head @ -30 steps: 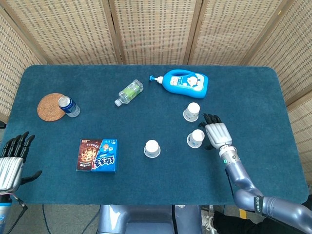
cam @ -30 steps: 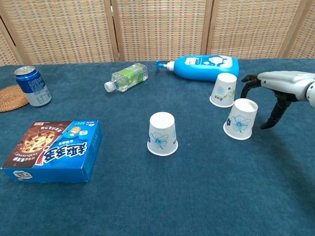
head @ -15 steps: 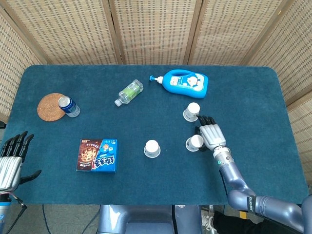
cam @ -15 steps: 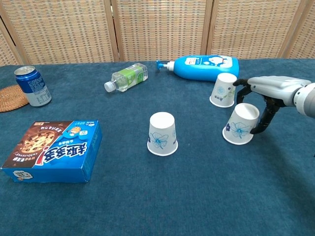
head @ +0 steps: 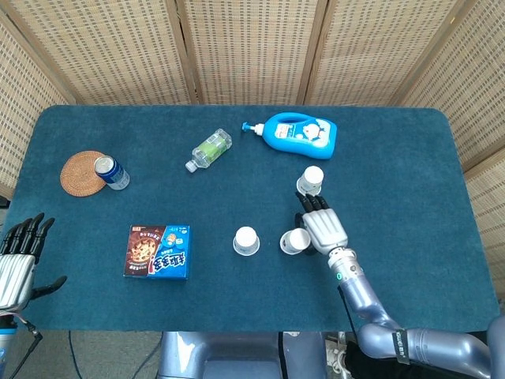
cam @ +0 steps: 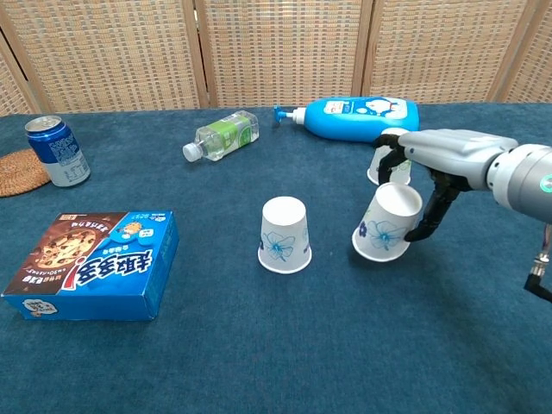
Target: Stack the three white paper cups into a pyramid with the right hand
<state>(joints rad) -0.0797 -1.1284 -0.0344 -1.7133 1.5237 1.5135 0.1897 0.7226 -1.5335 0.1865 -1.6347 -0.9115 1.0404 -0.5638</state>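
Three white paper cups with blue flower prints stand upside down on the blue table. One cup (head: 246, 241) (cam: 285, 235) is alone near the middle. My right hand (head: 319, 226) (cam: 442, 156) grips a second cup (head: 297, 242) (cam: 386, 226) from its right side, and that cup is tilted with its base leaning right. The third cup (head: 312, 180) stands just behind the hand; in the chest view the fingers hide most of it. My left hand (head: 19, 258) hangs off the table's front left corner, fingers spread and holding nothing.
A blue detergent bottle (cam: 362, 118) lies at the back beside a small water bottle (cam: 222, 135) on its side. A soda can (cam: 57, 152) stands by a wicker coaster (head: 80, 172) at the left. A cookie box (cam: 93, 265) lies front left.
My right hand closed around the nearer right cup and carried it left toward the middle cup, tilting it. The other two cups and the left hand stayed put.
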